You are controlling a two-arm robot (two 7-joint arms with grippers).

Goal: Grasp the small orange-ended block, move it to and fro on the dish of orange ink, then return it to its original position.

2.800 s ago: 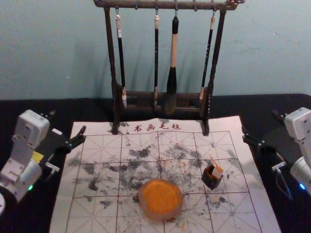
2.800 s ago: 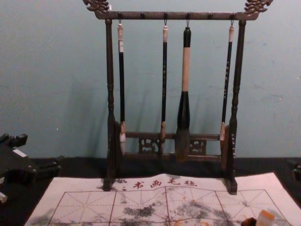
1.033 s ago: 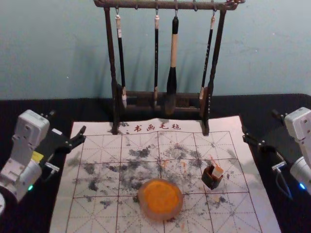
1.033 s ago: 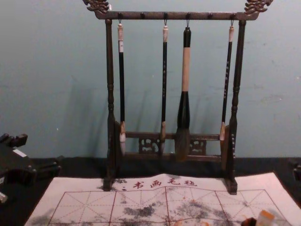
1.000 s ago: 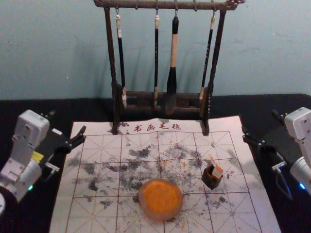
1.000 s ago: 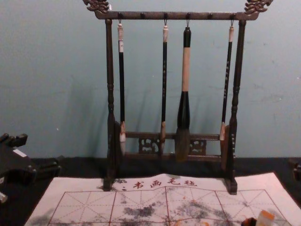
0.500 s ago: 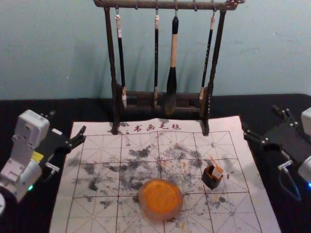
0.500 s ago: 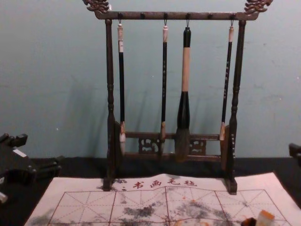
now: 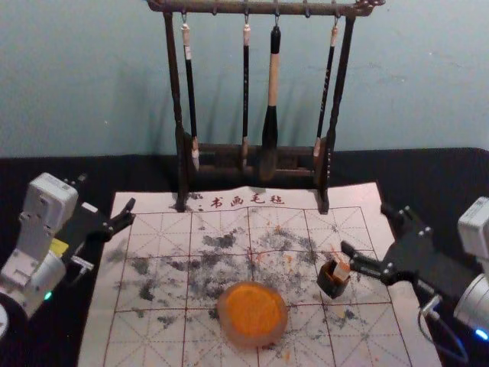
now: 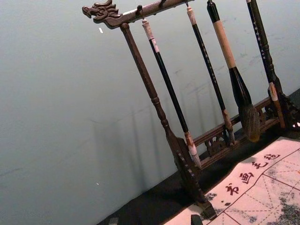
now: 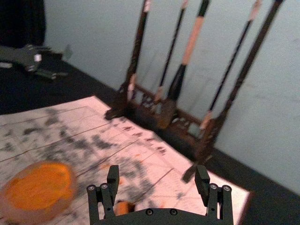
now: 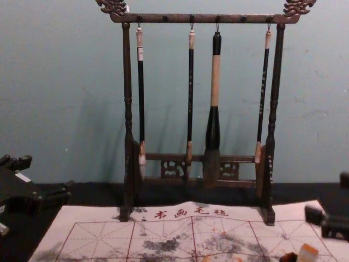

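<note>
Fingers (image 9: 365, 264) spread and empty, the right gripper (image 9: 365, 227) hangs at one o'clock from the orange-ended block (image 9: 341, 271) by the dark holder (image 9: 331, 286), seemingly a pre-grasp reach, which calls for easing down toward seven, the left gripper (image 9: 107, 192) parked, parted, at the ink dish (image 9: 282, 321)'s ten o'clock.

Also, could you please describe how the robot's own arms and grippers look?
The left arm is pale grey, with a yellow label and green light; the right arm is pale grey, with a blue light and thin cable. The left gripper and right gripper are black, with slim jointed fingers; the left one carries a white label.
</note>
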